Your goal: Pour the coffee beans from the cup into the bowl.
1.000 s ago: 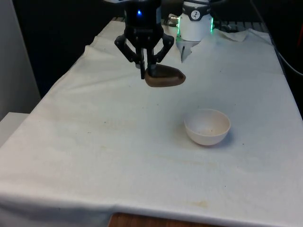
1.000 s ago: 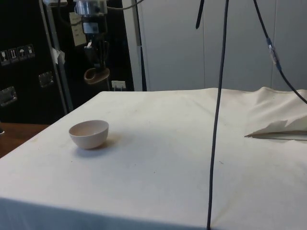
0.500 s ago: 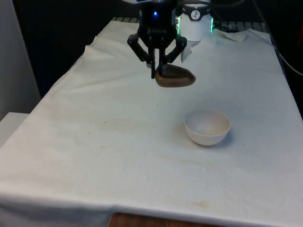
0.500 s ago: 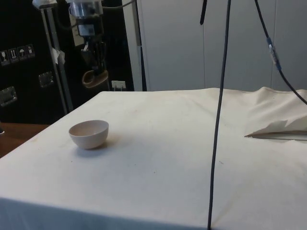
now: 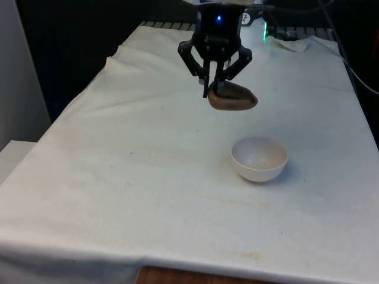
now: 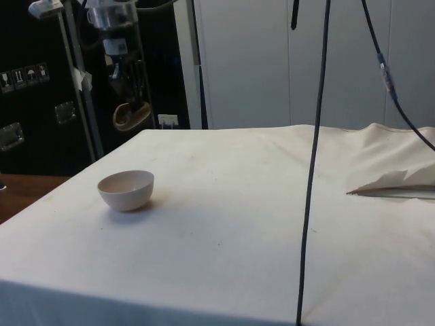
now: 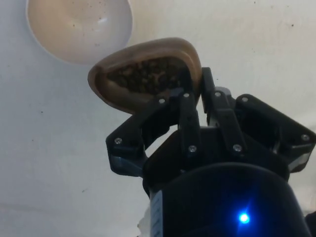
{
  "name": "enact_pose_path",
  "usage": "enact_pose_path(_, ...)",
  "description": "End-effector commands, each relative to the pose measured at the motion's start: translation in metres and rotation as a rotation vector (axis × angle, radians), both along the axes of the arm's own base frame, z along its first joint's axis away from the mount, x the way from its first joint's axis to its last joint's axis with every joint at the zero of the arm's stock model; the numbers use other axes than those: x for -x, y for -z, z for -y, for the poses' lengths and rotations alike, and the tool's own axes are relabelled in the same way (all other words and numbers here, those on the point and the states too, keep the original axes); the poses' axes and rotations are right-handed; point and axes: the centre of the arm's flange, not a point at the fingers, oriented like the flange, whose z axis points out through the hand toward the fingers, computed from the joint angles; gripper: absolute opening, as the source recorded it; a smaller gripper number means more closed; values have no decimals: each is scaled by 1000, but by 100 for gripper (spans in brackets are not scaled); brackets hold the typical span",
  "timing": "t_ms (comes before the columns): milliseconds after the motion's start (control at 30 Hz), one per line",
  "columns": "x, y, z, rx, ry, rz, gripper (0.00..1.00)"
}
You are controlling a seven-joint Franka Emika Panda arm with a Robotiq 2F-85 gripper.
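- The surface point(image 5: 118, 195) under its white cloth carries faint brownish stains near the front edge, and a strip of wood shows just below the cloth's hem in the front view.
- A pale cream bowl point(image 5: 259, 158) sits upright on the cloth, toward the front view's right; in the side view the bowl point(image 6: 126, 189) stands well apart from the rumpled fold of cloth point(image 6: 394, 178) on the far side of the surface.
- In the wrist view the bowl point(image 7: 79, 27) shows a few dark specks on its inner wall.
- Beyond the bowl, the gripper point(image 5: 215, 78) hangs in the air above the surface, its fingers clamped on the rim of a brown cup point(image 5: 232, 96).
- The cup is clear of the cloth and tilted, offset from the bowl toward the front view's left and farther back, not directly over it.
- In the wrist view the cup point(image 7: 148, 74) holds dark coffee beans point(image 7: 145, 76), and its rim sits pinched between the gripper point(image 7: 195, 106) fingers.
- In the side view the gripper point(image 6: 132, 92) holds the cup point(image 6: 131, 117) high above the bowl's level, in front of dark cabinets point(image 6: 34, 81).
- A black cable point(image 6: 312, 163) hangs down across the side view.
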Motion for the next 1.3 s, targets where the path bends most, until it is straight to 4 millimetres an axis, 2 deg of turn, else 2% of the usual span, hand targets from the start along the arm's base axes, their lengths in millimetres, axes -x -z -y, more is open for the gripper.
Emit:
enact_pose_path(0, 1, -2, -5, 14, 0, 8, 0)
enact_pose_path(467, 1, 2, -38, 114, -7, 9, 0)
enact_pose_path(1267, 2, 9, -69, 285, -37, 22, 0)
